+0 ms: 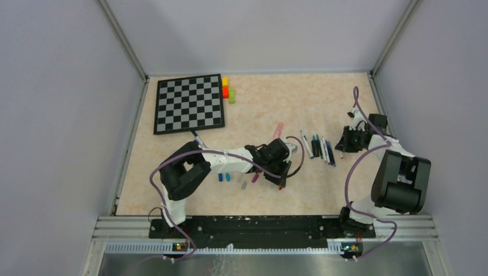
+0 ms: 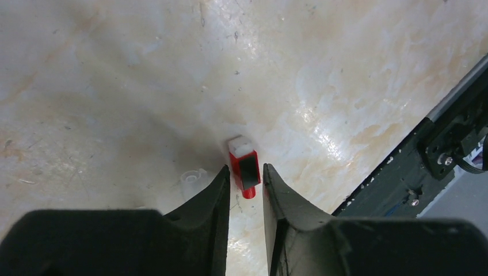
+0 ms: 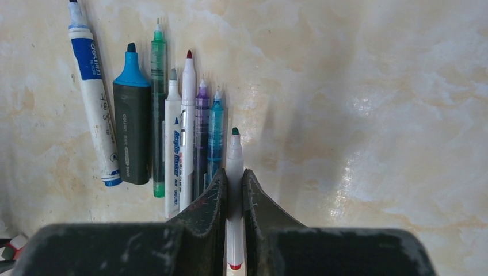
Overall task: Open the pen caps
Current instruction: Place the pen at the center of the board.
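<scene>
**A:** How many pens [image 3: 132, 132] are counted beside the right hand [image 3: 235, 183]?

**B:** Seven are laid side by side on the glossy, marbled bench [image 3: 374, 115]. An eighth pen [image 3: 234, 155], slim and white with a green tip, is clamped in that hand's closed jaws.

**A:** And the caps?

**B:** One stubby red cap [image 2: 243, 156], white at one end, is seen on the bench between the slightly parted jaws of the left hand [image 2: 245, 170]; it is not gripped. One clear cap [image 2: 193, 178] is found just beside.

Beige tabletop [image 1: 288, 98] w/ chessboard [image 1: 189, 103], blocks [image 1: 228, 90], pens [image 1: 316, 146], prob. loose caps [image 1: 227, 177]
</scene>
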